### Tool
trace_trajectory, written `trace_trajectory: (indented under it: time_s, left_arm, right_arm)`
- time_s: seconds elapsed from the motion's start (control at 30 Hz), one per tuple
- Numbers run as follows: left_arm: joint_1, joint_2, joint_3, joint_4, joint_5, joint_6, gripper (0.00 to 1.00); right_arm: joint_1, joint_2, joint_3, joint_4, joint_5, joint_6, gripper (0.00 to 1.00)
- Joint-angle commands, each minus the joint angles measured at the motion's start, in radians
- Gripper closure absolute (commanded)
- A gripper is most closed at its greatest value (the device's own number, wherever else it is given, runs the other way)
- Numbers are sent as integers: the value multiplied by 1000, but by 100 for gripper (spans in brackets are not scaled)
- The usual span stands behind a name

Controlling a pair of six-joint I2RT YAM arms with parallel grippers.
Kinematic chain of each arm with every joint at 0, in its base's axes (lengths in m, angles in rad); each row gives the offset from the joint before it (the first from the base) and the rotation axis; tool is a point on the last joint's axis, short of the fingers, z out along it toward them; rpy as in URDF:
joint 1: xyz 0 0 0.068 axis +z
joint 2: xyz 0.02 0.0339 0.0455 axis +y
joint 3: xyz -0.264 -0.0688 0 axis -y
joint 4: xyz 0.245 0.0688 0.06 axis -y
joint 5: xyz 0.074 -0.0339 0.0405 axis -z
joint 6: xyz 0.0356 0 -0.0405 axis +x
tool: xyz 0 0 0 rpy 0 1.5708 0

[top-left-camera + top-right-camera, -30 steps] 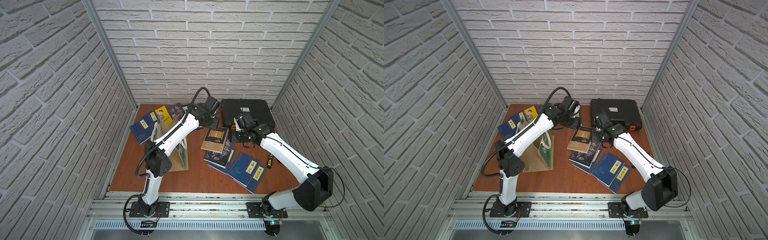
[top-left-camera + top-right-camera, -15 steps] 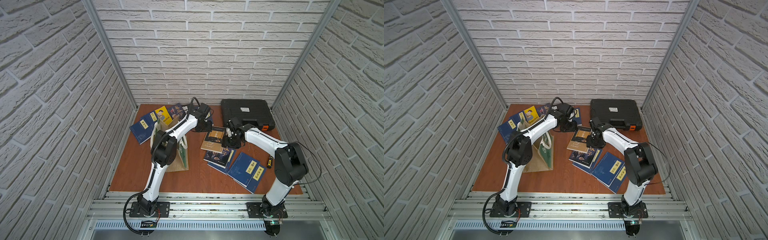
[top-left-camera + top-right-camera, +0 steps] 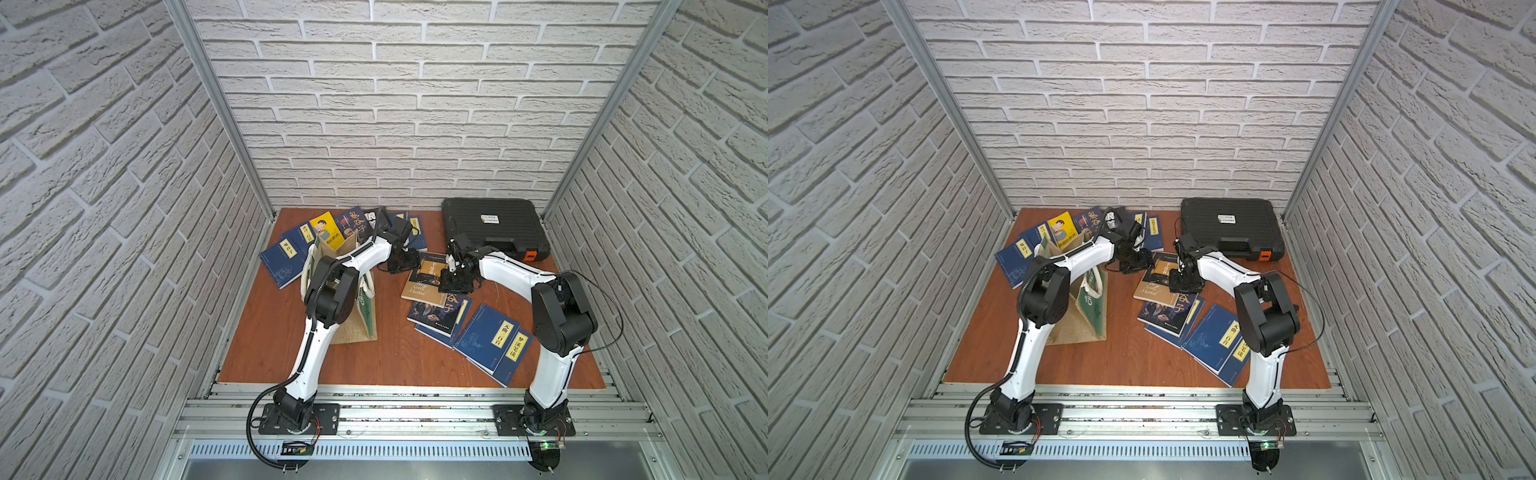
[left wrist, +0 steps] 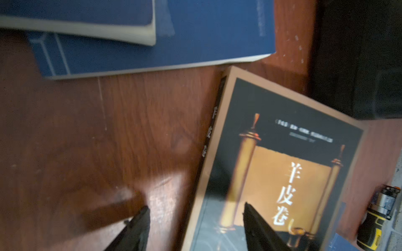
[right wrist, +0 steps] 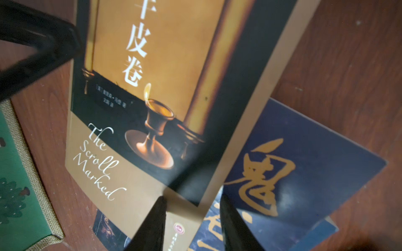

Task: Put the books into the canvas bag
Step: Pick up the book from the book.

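A tan paperback with a dark scroll-and-lamp cover [image 3: 426, 278] [image 3: 1156, 282] lies face up near the middle of the reddish wooden counter [image 3: 395, 357], with one gripper at each of its long edges.

The left gripper [image 3: 405, 264] [image 4: 196, 219] is at the spine side. Its jaws are spread wide. One fingertip [image 4: 141, 226] is over bare wood and the other is over the cover, so the spine runs between them. Whether either tip touches cannot be told.

The right gripper [image 3: 455, 282] [image 5: 193, 208] is at the opposite long edge, close to a corner. Its jaws stand apart, less widely than the left gripper's. One fingertip [image 5: 156, 219] is over the tan cover. The other is over the navy paperback with large gold lettering [image 5: 304, 163] [image 3: 440, 311] that the tan one partly overlaps. It is not clear whether the tips press on anything.

The tan burlap canvas bag with green panels [image 3: 357, 330] [image 3: 1084, 316] [image 5: 13, 173] stands upright, just beside the tan paperback on the left arm's side and apart from it.

Two navy paperbacks with yellow labels [image 3: 490, 336] lie overlapped nearer the right arm's base. More fan out at the far edge behind the bag, among them a bright yellow cartoon cover [image 3: 326, 228].

A black plastic case with an orange latch [image 3: 494, 224] sits at the far corner on the right arm's side.
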Motion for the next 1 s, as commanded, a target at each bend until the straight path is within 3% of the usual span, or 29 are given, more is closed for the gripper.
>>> trace_trajectory:
  time_s: [0.0,0.37,0.63,0.97]
  left_arm:
    - [5,18,-10,27,67,-6,31]
    - [5,-86,-178,303,447,-94,36]
    - [-7,-189,-266,343,489,-112,46]
    - [-26,-217,-326,413,489,-154,61]
  right_arm:
    - [-7,28,-23,-7,38,-16,61]
    - [-30,33,-72,19,-27,-18,58]
    - [-52,21,-112,53,-103,4,58]
    - [-56,2,-134,51,-104,1,58]
